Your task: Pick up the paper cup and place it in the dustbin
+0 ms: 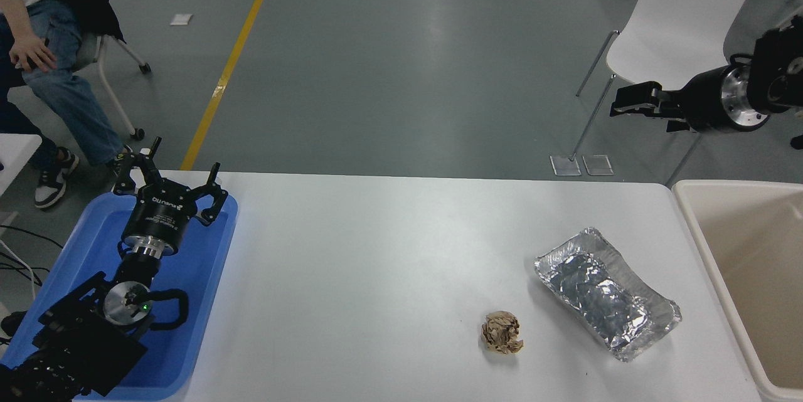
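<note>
Looking at the right end effector (618, 107), you see it high beyond the table (389, 251), pressed together, holding nothing. No cup shows; the dustbin (690, 214) sits right.

The left end effector (172, 179) rests spread over the blue tray (207, 276).

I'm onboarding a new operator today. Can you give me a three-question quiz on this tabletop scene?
1. True or false: a paper cup is visible on the table.
2. Which lies nearer the dustbin: (A) the foil tray or (B) the brown paper ball?
3. Fill in: the left hand is parked over the ____ tray, while the right hand is up at the right edge.

Key: 1 false; 2 A; 3 blue.
</note>
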`<state>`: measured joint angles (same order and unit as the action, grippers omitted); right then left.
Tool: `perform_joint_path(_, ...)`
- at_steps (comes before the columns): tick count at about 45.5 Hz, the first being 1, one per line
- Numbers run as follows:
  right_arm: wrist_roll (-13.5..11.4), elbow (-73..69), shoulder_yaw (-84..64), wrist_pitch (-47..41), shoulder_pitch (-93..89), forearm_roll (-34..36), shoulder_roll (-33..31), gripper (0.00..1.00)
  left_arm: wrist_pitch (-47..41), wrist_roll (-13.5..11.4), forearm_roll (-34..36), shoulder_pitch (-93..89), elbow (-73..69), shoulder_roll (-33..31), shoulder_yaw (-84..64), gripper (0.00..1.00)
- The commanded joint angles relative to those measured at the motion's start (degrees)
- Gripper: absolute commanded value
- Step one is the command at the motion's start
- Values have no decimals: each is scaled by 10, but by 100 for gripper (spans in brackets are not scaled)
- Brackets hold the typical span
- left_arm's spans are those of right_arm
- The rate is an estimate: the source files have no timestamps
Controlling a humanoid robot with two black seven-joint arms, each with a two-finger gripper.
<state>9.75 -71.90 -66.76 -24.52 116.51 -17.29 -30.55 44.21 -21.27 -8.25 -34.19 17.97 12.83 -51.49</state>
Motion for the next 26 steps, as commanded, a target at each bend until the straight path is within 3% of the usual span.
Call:
perform_joint_path(1,-1,-78,-23,-87,60,-42,3,100,0,0,0,0,1,0,0,100)
perform_joint_path(15,-1,-113,-31,-153,94,-54,9,100,0,0,0,0,0,0,1,100)
perform_joint_path(26,-2,-112,-30,-157,94,-54,28,100,0,0,0,0,0,0,0,100)
